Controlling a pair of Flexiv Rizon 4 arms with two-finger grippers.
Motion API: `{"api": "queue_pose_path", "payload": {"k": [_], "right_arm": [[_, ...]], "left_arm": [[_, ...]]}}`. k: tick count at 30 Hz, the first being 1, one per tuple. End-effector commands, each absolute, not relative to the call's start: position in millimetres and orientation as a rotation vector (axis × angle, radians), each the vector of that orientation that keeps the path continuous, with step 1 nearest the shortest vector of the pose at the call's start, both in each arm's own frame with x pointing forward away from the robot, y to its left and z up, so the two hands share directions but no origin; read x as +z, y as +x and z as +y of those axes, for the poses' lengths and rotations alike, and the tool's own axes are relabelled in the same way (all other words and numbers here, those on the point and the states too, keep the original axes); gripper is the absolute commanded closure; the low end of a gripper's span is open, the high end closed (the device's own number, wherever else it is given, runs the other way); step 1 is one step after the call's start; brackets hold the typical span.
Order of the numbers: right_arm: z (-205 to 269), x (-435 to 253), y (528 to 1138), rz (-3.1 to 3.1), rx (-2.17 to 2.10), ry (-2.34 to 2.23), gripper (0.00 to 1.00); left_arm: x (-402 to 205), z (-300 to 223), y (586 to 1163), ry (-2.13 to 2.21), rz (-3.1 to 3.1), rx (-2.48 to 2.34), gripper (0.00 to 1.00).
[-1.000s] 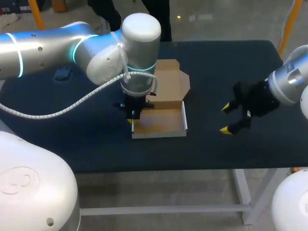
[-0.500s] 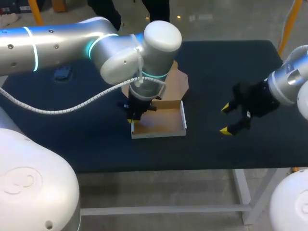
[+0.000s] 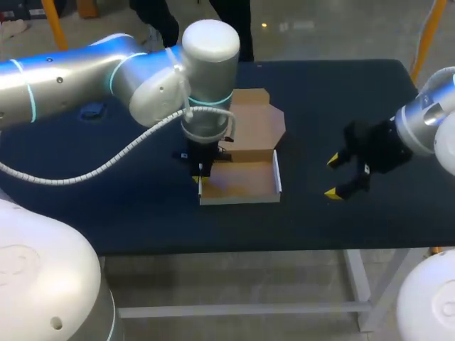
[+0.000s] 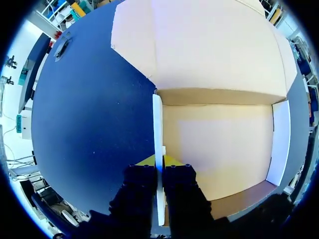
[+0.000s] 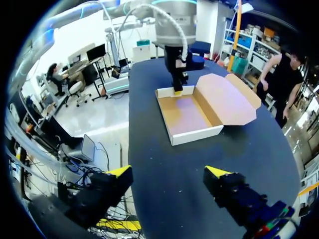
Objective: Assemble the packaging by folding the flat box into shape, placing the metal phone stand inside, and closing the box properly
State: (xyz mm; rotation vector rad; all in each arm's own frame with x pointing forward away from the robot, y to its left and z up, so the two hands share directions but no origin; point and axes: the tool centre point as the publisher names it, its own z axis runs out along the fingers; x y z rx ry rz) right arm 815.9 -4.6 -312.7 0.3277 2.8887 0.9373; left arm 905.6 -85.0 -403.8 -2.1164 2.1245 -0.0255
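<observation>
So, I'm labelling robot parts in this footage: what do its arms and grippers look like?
Both arms are glossy silver-white tubes with rounded joints. The left arm wears glowing teal rings, and a white ribbed cable loops to its wrist. The right arm has the same finish. The left gripper and right gripper are black, each with two yellow-tipped fingers.

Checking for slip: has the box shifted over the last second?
Yes. The box slid slightly toward the motionless right gripper, pinched at its wall by the left gripper.
</observation>
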Motion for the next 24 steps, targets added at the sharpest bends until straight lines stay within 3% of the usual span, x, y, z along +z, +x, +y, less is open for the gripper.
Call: {"api": "queue_pose_path", "payload": {"k": [1, 6, 9, 11, 24], "right_arm": [[-7, -311, 817, 2.894, 0.946, 0.326, 0.0], [-7, -313, 817, 2.897, 0.941, 0.338, 0.0], [-7, -313, 818, 2.899, 0.942, 0.34, 0.0], [-7, -313, 818, 2.9, 0.943, 0.34, 0.0], [-8, -313, 821, 2.898, 0.963, 0.365, 0.0]], "left_arm": [[-405, -79, 902, -2.143, 2.174, -0.128, 0.74], [-402, -81, 899, -2.144, 2.178, -0.163, 0.52], [-396, -81, 896, -2.143, 2.199, -0.222, 0.16], [-390, -80, 893, -2.14, 2.222, -0.273, 0.0], [-332, -77, 858, -1.955, 2.479, -0.657, 0.0]]}}
